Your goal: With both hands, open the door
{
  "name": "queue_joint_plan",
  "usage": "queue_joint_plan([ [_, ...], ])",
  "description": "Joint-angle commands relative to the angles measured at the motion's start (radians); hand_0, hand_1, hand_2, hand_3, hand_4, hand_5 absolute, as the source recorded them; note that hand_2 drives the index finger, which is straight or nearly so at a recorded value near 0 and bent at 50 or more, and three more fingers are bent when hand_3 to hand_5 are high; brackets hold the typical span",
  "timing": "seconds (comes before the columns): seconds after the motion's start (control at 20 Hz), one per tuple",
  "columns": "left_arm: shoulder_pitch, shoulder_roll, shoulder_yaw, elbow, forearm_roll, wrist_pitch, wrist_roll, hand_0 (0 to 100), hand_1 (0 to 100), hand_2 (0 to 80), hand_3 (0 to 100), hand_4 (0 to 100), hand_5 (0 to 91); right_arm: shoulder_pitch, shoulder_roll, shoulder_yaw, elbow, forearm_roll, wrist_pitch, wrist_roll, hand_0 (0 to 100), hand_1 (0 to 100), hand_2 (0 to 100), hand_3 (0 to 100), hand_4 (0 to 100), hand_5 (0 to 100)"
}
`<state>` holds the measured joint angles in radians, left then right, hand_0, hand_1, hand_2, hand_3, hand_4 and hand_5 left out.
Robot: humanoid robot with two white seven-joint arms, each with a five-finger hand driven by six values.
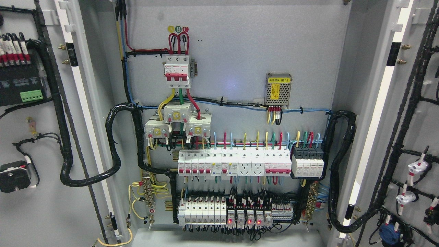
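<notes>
Left door [41, 206] swung left, right door [411, 103] swung right. Between them, back panel [233, 51]. Breaker rows [236, 163] on its lower half.

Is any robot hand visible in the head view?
No, only the open cabinet with its two doors swung wide shows.
</notes>
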<state>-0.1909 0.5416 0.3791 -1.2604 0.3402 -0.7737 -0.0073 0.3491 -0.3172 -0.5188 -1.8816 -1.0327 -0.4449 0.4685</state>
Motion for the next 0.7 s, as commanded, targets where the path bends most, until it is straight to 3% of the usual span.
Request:
queue_joint_plan([
  [0.0, 0.06, -0.002, -0.095, -0.242, 0.013, -0.95, 0.017, 0, 0, 0.0, 0, 0, 0.0, 0.004, 0.009, -0.013, 0.029, -0.01, 0.0, 0.002, 0, 0, 0, 0, 0, 0],
  [0.2, 0.16, -0.012, -0.127, -0.427, 0.01, -0.95, 0.017, 0, 0, 0.0, 0, 0, 0.0, 0.053, 0.006, 0.008, -0.06, -0.01, -0.003, 0.005, 0, 0, 0, 0, 0, 0],
  [0.35, 0.2, -0.015, -0.3, -0.493, -0.015, -0.949, 0.013, 0, 0, 0.0, 0, 0, 0.0, 0.096, 0.007, 0.074, -0.143, -0.009, -0.005, 0.013, 0, 0, 0, 0, 0, 0],
  [0.5, 0.2, -0.115, -0.465, -0.499, -0.122, -0.949, 0.012, 0, 0, 0.0, 0, 0, 0.0, 0.105, 0.001, 0.124, -0.181, -0.007, -0.017, 0.033, 0, 0, 0, 0, 0, 0],
  [0.65, 0.221, -0.227, -0.57, -0.487, -0.274, -0.943, 0.009, 0, 0, 0.0, 0, 0, 0.0, 0.099, -0.008, 0.236, -0.185, 0.002, -0.018, 0.042, 0, 0, 0, 0, 0, 0],
])
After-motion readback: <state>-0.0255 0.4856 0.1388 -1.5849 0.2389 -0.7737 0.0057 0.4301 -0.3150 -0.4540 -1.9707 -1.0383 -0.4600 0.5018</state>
